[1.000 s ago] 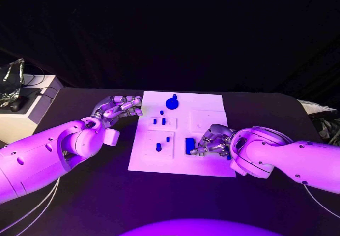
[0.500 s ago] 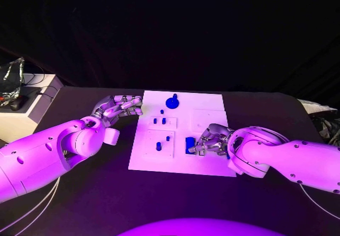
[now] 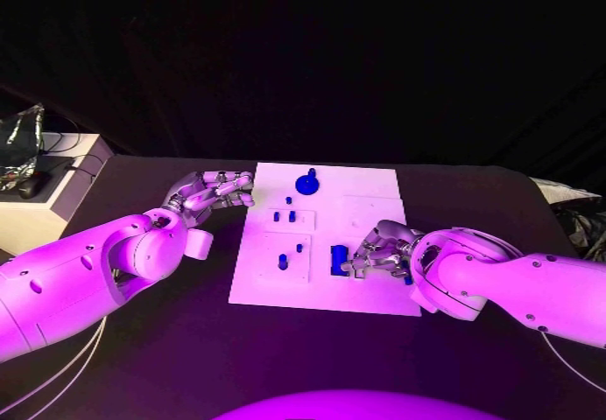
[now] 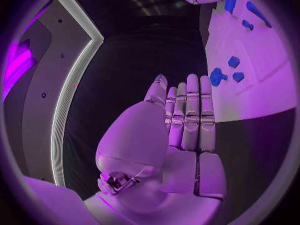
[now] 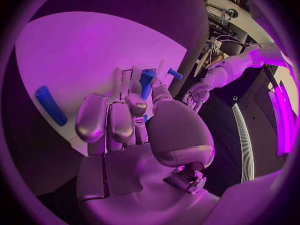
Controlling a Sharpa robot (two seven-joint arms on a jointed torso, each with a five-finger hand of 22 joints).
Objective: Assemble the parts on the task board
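Observation:
The white task board (image 3: 373, 197) lies mid-table. On it are a large round blue part (image 3: 307, 183), several small blue pegs (image 3: 282, 261) and a blue block (image 3: 339, 259). My right hand (image 3: 379, 249) sits over the board's near right, next to the block, fingers curled. In the right wrist view this hand (image 5: 134, 135) pinches a long blue part (image 5: 148, 80) between thumb and fingers; a blue cylinder (image 5: 50, 105) lies on the board beside it. My left hand (image 3: 214, 188) hovers off the board's left edge. In the left wrist view it (image 4: 181, 130) has straight fingers and holds nothing, with the board (image 4: 262, 55) beside it.
A pale cabinet (image 3: 51, 188) with dark gear on top stands off the table's left edge. Pale clutter (image 3: 568, 197) lies past the right edge. Black table surface (image 3: 316, 350) stretches in front of the board.
My right hand has shifted only slightly over the board's near right, beside the blue block. The left hand and the parts on the board have not moved.

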